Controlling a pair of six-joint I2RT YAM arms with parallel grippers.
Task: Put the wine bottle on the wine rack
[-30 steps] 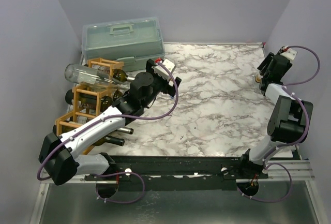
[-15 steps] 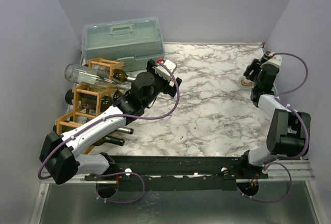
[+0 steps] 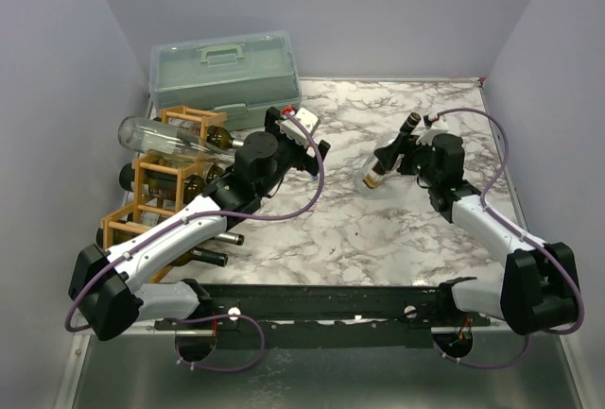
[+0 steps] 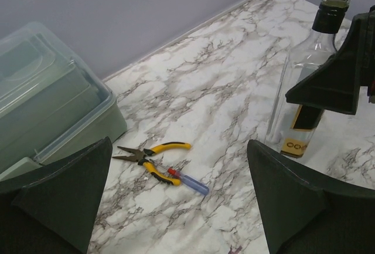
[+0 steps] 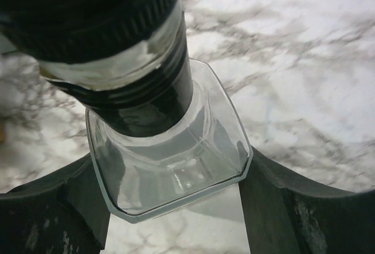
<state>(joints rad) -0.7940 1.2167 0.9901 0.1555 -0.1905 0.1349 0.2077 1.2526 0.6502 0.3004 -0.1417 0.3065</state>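
Observation:
The wine bottle (image 3: 386,159) is clear glass with a black neck and cap. It hangs tilted above the middle-right of the marble table, and my right gripper (image 3: 404,154) is shut on it. In the right wrist view its square body (image 5: 170,166) sits between my fingers (image 5: 304,213). It also shows in the left wrist view (image 4: 302,84). The wine rack (image 3: 140,192) of orange-tan sticks stands at the left with several bottles in it and a clear bottle (image 3: 165,137) lying on top. My left gripper (image 3: 307,140) is open and empty just right of the rack.
A pale green toolbox (image 3: 225,67) stands at the back left, behind the rack. Yellow-handled pliers (image 4: 149,153) and a blue-handled screwdriver (image 4: 190,182) lie on the table below my left gripper (image 4: 181,207). Walls close in the table at the left, back and right.
My right arm has swung from the far right edge toward the table's middle, carrying the bottle leftward. My left arm has barely moved.

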